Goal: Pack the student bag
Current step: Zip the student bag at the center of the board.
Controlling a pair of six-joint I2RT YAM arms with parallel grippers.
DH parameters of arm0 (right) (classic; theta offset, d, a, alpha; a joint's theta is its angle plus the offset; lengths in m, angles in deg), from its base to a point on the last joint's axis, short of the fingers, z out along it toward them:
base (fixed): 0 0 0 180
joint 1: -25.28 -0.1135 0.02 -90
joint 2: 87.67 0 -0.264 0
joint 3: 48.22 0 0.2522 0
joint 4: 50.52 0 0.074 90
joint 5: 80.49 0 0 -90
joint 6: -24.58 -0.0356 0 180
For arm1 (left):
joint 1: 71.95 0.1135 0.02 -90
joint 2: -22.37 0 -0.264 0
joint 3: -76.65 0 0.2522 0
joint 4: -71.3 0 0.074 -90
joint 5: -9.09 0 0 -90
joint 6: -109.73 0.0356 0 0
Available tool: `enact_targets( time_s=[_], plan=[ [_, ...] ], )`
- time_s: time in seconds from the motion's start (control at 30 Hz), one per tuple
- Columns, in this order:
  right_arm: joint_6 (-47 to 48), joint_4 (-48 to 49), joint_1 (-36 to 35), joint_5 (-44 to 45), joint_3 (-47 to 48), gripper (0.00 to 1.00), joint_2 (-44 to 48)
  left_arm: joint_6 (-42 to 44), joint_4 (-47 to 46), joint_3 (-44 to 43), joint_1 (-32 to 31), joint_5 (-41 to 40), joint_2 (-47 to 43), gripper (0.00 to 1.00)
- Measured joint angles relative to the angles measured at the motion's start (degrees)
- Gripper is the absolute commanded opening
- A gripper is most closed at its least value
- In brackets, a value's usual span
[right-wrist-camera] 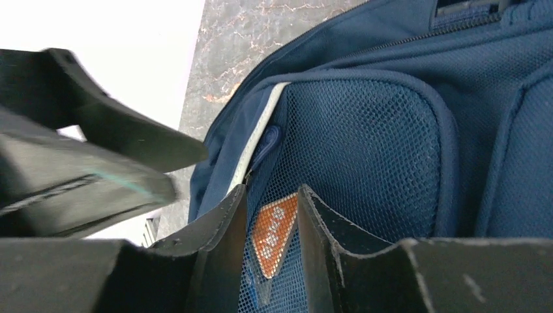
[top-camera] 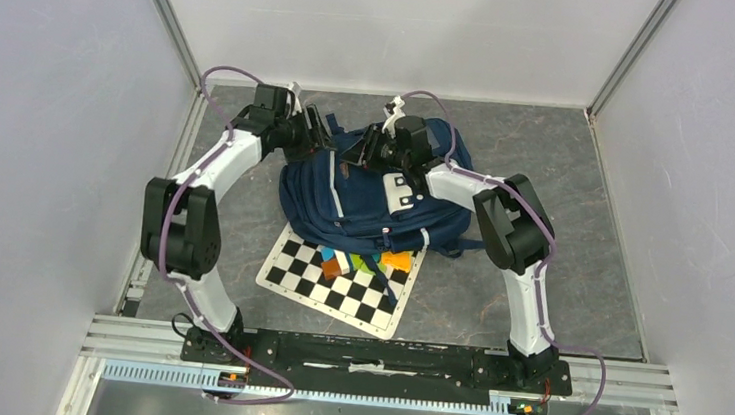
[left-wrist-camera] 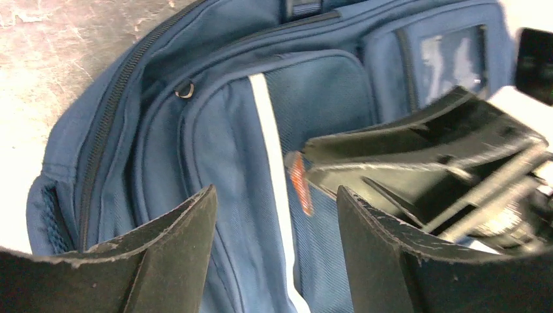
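Note:
The student bag [top-camera: 374, 198] is a navy backpack lying on the table, front side up, with a grey stripe [left-wrist-camera: 270, 143] down its pocket. My left gripper [top-camera: 325, 134] is open and empty, its jaws wide apart just above the bag's front pocket [left-wrist-camera: 277, 248]. My right gripper [top-camera: 368, 152] hovers at the bag's blue mesh pocket [right-wrist-camera: 352, 143]. Its jaws stand a narrow gap apart [right-wrist-camera: 272, 215], with the mesh and an orange label [right-wrist-camera: 274, 231] behind it showing between them. A zip pull [right-wrist-camera: 270, 140] sits just beyond its fingertips. The two grippers face each other closely.
A checkerboard [top-camera: 322, 284] lies in front of the bag, with several small coloured items [top-camera: 364, 262] at its far edge, partly under the bag. Grey walls close in the table on three sides. The right gripper body [left-wrist-camera: 450, 163] fills the right of the left wrist view.

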Motion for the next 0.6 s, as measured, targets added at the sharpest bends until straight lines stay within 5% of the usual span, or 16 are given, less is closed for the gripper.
enact_targets(
  time_s=[0.17,0.4,0.6],
  plan=[
    [-1.4,-1.0,0.0,0.9,3.0,0.39,-1.5,1.7,2.1,-3.4,0.0,-1.7,6.4,0.73],
    [-5.5,-2.7,0.1,2.3,7.7,0.39,-5.3,3.9,2.3,-8.0,0.0,-1.3,11.5,0.54],
    [-8.0,-4.6,0.3,3.4,10.1,0.38,-6.7,5.6,2.4,-11.0,0.1,0.4,14.0,0.56]
  ],
)
